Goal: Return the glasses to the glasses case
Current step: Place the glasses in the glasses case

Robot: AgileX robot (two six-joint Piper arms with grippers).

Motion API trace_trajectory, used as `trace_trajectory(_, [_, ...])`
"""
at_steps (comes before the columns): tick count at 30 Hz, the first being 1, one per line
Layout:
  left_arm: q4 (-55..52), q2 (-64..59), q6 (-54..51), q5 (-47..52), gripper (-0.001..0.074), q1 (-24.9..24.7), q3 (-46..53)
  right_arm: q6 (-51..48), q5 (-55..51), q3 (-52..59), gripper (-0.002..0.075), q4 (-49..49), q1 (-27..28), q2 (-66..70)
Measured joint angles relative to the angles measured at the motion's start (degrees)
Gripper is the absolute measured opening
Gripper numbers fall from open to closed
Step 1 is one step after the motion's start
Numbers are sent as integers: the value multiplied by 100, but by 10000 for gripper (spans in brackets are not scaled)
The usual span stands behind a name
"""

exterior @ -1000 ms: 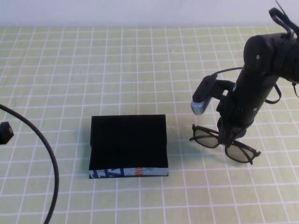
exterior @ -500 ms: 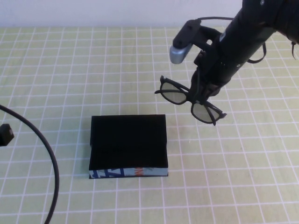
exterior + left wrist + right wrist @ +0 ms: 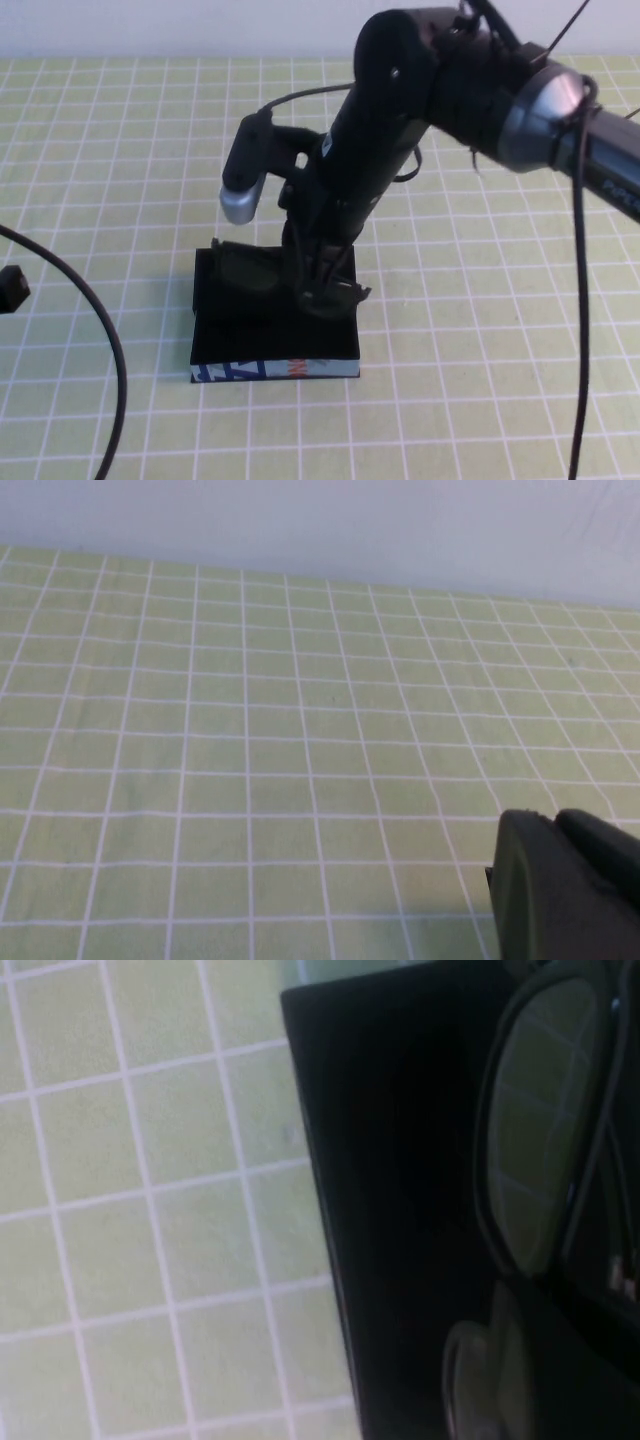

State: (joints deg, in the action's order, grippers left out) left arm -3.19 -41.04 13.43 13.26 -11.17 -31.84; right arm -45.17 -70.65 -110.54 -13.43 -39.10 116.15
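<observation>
The glasses case (image 3: 262, 333) lies flat on the checked cloth, its light blue printed edge (image 3: 275, 369) facing me. My right gripper (image 3: 314, 272) is shut on the bridge of the black glasses (image 3: 251, 271) and holds them tilted over the case's lid, one lens to its left and one to its right. In the right wrist view a greyish lens of the glasses (image 3: 540, 1120) hangs over the black case (image 3: 400, 1220), with one fingertip (image 3: 478, 1380) beside it. My left gripper (image 3: 560, 880) is off to the left, over bare cloth, fingers together and empty.
A black cable (image 3: 104, 340) curves across the left side of the cloth with part of my left arm beside it. The right arm's wrist camera (image 3: 243, 195) juts out above the case's left half. The white wall runs along the far edge.
My right gripper has lifted the glasses off the cloth at the right, carried them left and brought them over the case. The case has not moved.
</observation>
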Motion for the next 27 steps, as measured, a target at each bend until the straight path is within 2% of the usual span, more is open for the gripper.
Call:
trace_trajectory(7, [0, 0, 0, 0, -1, -45, 0, -72, 0, -165, -3, 11, -223, 440])
trace_trajectory(16, [0, 0, 0, 0, -1, -129, 0, -554, 0, -203, -3, 20, -223, 542])
trace_trajectory(27, [0, 0, 0, 0, -1, -129, 0, -656, 10, -203, -3, -105, -223, 889])
